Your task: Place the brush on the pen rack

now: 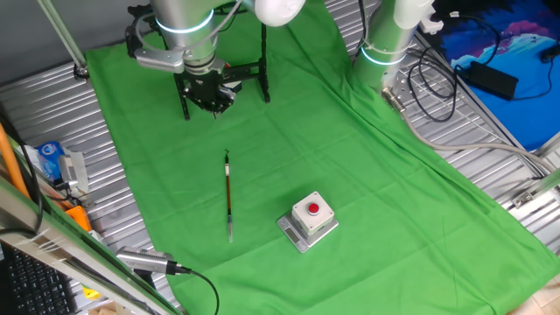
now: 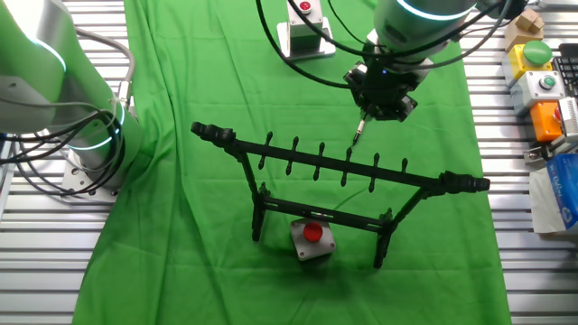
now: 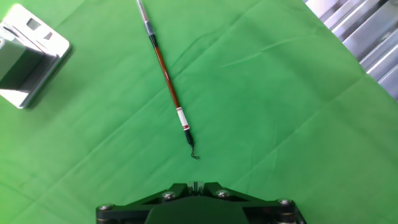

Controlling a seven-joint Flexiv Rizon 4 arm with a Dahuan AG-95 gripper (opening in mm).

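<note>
Brush [image 3: 166, 78] placement has not been begun: it is seen lying flat on the green cloth [image 1: 367, 175] of the desk, alone, well apart from the pen rack [image 2: 336, 168]. Nothing is held by the gripper [image 1: 213, 98], which hangs above the cloth just in front of the rack; its fingers are closed. From the hand view, the brush is found ahead of the fingers, its looped end nearest and its long axis running away and slightly leftward. A grey box [image 1: 309, 220] with a red button is set beside its far end.
</note>
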